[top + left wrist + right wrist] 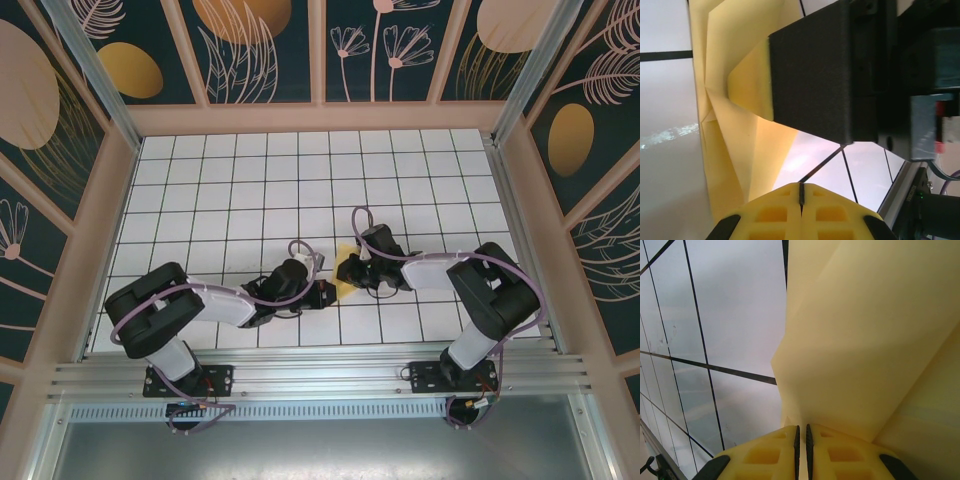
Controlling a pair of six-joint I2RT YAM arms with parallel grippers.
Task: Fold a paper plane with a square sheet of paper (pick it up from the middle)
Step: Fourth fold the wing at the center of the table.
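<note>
The pale-yellow sheet of paper [344, 290] lies mid-table, folded into layered flaps with sharp creases [735, 150]; both grippers cover much of it, so its outline is partly hidden. My left gripper [326, 293] is at the paper's near-left edge. Its jaws [801, 189] are shut, with nothing visible between them and the paper just to their right. My right gripper [350, 268] comes in from the right. Its jaws [801, 429] are almost closed on a raised fold of the paper [865, 340], and one of its fingertips [752, 85] lies against a flap.
The white gridded table [250, 190] stretches behind and to both sides of the arms. Pink frame posts and patterned walls [320, 115] enclose it. A metal rail [320, 375] runs along the near edge by the arm bases.
</note>
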